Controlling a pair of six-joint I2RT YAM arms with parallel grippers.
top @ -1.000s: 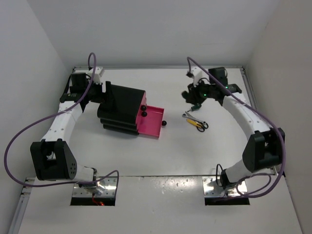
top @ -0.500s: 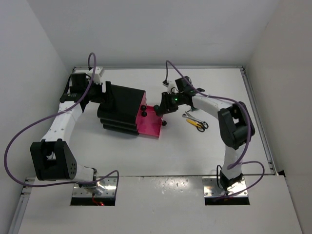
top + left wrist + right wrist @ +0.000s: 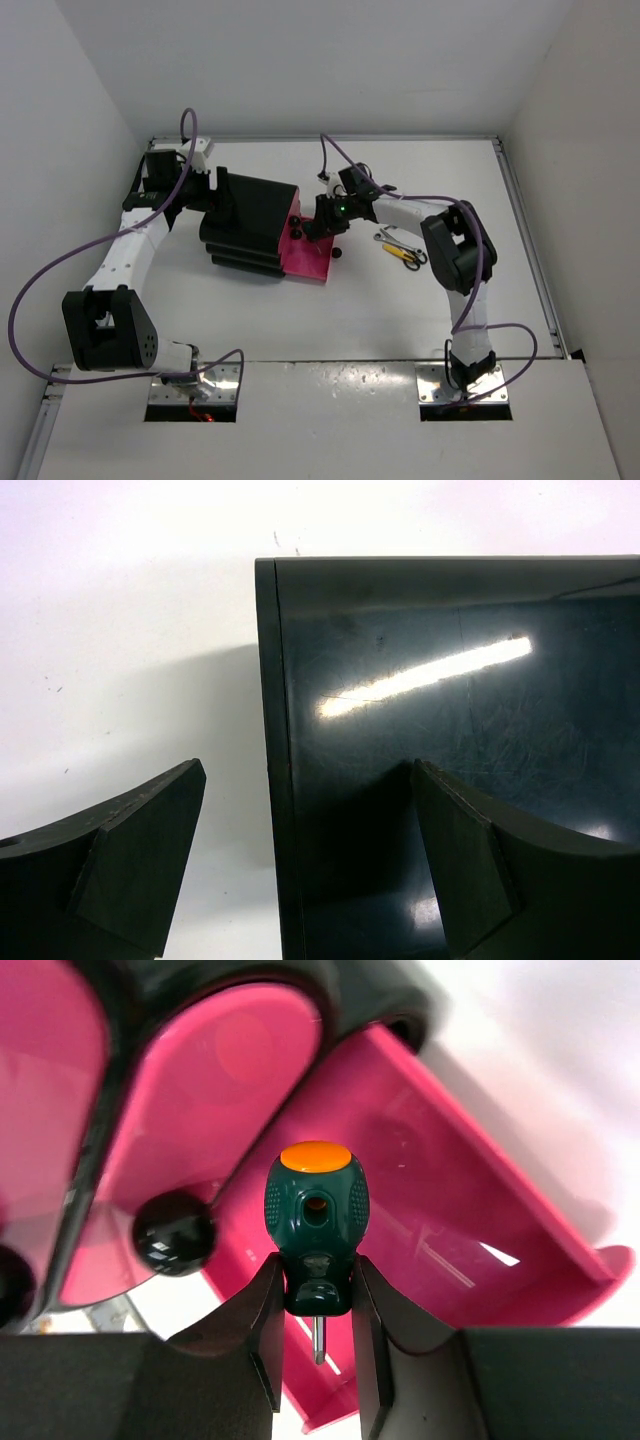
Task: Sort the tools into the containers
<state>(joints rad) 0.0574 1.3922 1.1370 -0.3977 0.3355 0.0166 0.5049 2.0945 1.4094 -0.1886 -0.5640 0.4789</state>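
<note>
The right jaws are closed tightly on the green-handled screwdriver (image 3: 308,1222). They pinch it at the narrow neck of the handle, with the orange end cap pointing away from the wrist. The tool hangs above the floor of the pulled-out pink drawer (image 3: 455,1250), which is the lowest one of the black drawer unit (image 3: 250,215). It is just beside the round knob (image 3: 175,1232) of a shut drawer above.

The left jaws are wide open and hold nothing. They stand across the back edge of the unit, one finger over the tabletop (image 3: 300,330) and the other over the black top. I cannot tell if either finger touches the unit.

The step in hand seems to be to put the screwdriver into the drawer. To do it well, I think the right arm should go down until the handle is low between the drawer walls and away from the knob. Then the jaws should open slowly, so the tool lies down flat and does not bounce or roll over the front wall. The wrist should go straight up afterwards, not sideways, because a touch could push the drawer or the unit.

The silver wrench (image 3: 392,241) and the yellow-and-black-handled tool (image 3: 411,257) lie together on the tabletop, to the right of the drawer, not yet sorted.
</note>
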